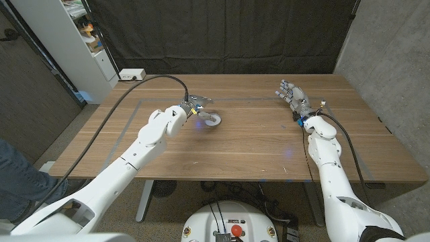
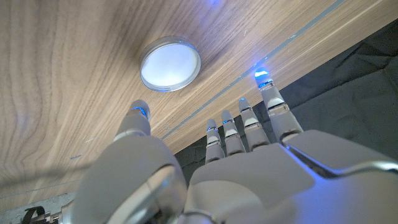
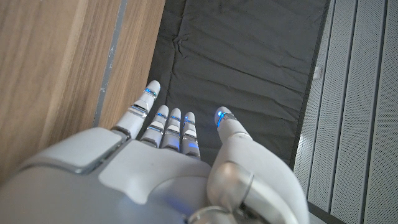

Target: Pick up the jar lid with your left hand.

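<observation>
The round white jar lid with a clear rim point(image 1: 213, 120) lies flat on the wooden surface point(image 1: 255, 148), left of centre and toward the far side. The left hand point(image 1: 193, 107) hovers just beside it, on the lid's left and slightly farther back, fingers spread and holding nothing. In the left wrist view the lid point(image 2: 170, 63) sits ahead of the thumb point(image 2: 138, 116), apart from every fingertip. The right hand point(image 1: 293, 97) waits released, well apart at the far right, so the left is plainly nearer.
</observation>
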Tool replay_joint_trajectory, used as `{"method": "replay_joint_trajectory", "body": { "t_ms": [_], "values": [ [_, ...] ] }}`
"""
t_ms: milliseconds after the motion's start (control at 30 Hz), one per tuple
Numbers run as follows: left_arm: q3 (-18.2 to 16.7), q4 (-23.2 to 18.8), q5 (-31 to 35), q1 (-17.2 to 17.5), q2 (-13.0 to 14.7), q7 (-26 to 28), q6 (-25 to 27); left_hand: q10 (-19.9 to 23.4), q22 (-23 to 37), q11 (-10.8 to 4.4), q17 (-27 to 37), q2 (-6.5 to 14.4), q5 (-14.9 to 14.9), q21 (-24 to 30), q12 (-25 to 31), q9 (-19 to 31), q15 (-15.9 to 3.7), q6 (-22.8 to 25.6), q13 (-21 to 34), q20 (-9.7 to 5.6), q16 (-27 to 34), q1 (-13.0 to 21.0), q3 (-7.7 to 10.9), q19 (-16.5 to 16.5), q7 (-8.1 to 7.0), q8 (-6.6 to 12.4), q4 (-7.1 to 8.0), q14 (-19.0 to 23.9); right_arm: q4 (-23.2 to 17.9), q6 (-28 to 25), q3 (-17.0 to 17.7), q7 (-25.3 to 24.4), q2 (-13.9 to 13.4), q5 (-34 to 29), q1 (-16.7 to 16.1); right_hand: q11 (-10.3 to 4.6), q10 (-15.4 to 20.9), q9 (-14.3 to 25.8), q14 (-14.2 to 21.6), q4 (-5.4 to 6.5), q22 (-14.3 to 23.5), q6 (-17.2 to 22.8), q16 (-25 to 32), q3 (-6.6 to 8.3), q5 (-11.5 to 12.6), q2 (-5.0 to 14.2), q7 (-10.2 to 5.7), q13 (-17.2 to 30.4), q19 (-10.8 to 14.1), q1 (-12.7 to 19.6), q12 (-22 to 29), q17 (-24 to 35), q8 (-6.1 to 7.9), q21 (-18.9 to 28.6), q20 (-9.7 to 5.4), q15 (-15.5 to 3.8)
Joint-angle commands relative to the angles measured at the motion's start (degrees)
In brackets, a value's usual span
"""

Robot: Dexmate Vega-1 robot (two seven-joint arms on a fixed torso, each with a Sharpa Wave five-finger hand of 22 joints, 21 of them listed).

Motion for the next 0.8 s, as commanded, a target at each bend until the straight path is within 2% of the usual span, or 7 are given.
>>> {"method": "replay_joint_trajectory", "body": {
  "t_ms": [33,333,800],
  "values": [
    [1.51,2.22,-0.48,-1.57,-0.78,0.00,-0.08,-0.33,0.07,0.15,0.14,0.45,0.39,-0.17,-0.09,0.12,0.13,-0.53,0.14,0.00,-0.03,0.42,-0.28,-0.36,0.03,-0.10,-0.05,-0.35,1.57,0.45,0.55,0.41,0.12,-0.36,1.10,-0.02,0.28,0.10,0.49,-0.16,0.19,0.73,0.46,-0.18,0.43,-0.09,0.07,0.00,0.22,-0.17,-0.10,0.03,0.38,-0.13,0.49,-0.06],
    [3.13,3.13,0.27,-2.41,-1.15,-0.26,-0.01,-0.56,0.08,0.16,0.15,0.47,0.45,-0.40,-0.15,0.12,0.29,-0.61,0.23,0.00,-0.09,0.57,-0.35,-0.42,-0.05,-0.07,-0.09,-0.55,2.50,0.79,0.94,0.76,0.36,-0.27,1.69,-0.08,0.21,0.10,0.60,-0.17,0.19,0.76,0.50,-0.22,0.44,-0.06,0.04,0.00,0.28,-0.13,-0.13,-0.01,0.38,-0.13,0.50,0.00],
    [3.33,2.92,0.23,-1.94,-1.06,-0.54,0.83,-0.65,0.10,0.15,0.16,0.51,0.55,-0.72,-0.13,0.13,0.21,-0.76,0.35,0.00,-0.08,0.77,-0.45,-0.50,-0.08,-0.06,-0.13,-0.59,2.86,1.02,1.15,1.07,0.65,-0.32,2.18,0.04,0.28,0.11,0.69,-0.17,0.18,0.83,0.55,-0.34,0.43,-0.04,-0.02,0.01,0.30,-0.13,-0.12,-0.04,0.37,-0.15,0.56,0.10]
  ]
}}
